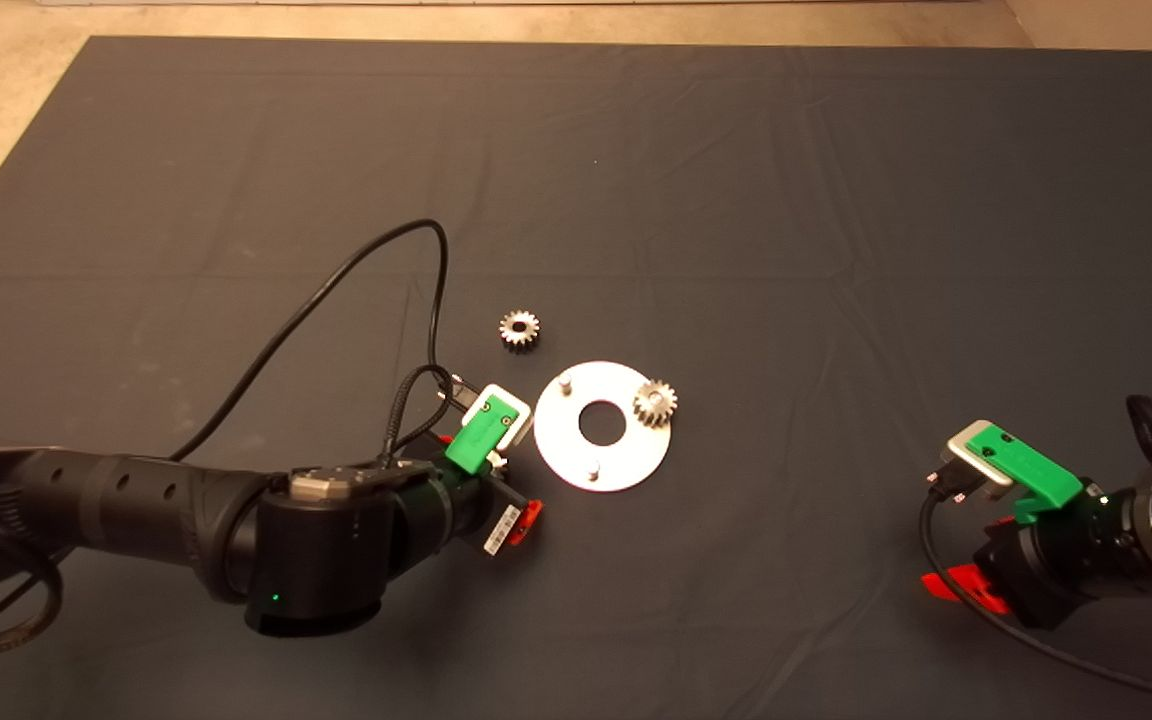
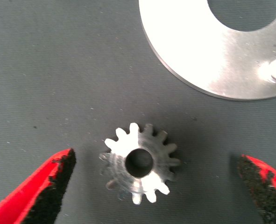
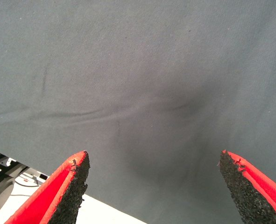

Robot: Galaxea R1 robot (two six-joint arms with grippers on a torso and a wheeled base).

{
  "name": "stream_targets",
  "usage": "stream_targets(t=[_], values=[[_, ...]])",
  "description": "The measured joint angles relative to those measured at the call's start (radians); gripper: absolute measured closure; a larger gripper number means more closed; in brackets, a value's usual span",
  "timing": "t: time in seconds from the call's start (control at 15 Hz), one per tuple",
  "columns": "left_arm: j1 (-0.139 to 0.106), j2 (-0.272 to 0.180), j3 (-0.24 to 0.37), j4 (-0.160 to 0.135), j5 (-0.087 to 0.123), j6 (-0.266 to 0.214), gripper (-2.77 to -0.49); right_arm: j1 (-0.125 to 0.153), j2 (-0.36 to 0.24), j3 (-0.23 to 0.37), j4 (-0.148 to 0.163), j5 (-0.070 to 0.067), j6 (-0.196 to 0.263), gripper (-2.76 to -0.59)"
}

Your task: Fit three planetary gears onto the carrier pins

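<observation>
Left wrist view: toothed silver planetary gear.

No text, brand or number can be read anywhere on my worktop. A small white sticker on my left tool carries print too fine to make out.

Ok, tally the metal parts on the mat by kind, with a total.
Planetary gears: 3, one on a pin, one loose on the mat, one between the open left gripper fingers.
Carrier disc: 1.
Carrier pins: 3, two bare.
Total: 7.
</observation>
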Motion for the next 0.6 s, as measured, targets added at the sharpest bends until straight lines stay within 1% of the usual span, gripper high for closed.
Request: stream_targets(t=[0.07, 0.27, 0.4, 0.53, 0.6], values=[[0.000, 0.000, 0.000, 0.002, 0.000, 0.002, -2.39, -0.003, 0.000, 0.000, 0.000, 0.003, 0.000, -2.05], [0.011, -0.002, -0.012, 0.006, -0.001, 0.013, -2.38, -0.006, 0.000, 0.000, 0.001, 0.006, 0.000, -2.05], [0.011, -0.008, -0.020, 0.011, 0.000, 0.019, -2.26, -0.006, 0.000, 0.000, 0.001, 0.008, 0.000, -2.05], [0.011, -0.008, -0.024, 0.011, 0.000, 0.021, -2.24, -0.006, 0.000, 0.000, 0.001, 0.008, 0.000, -2.05], [0.012, -0.009, -0.024, 0.014, 0.000, 0.022, -2.15, -0.006, -0.002, 0.000, 0.001, 0.008, 0.000, -2.05]])
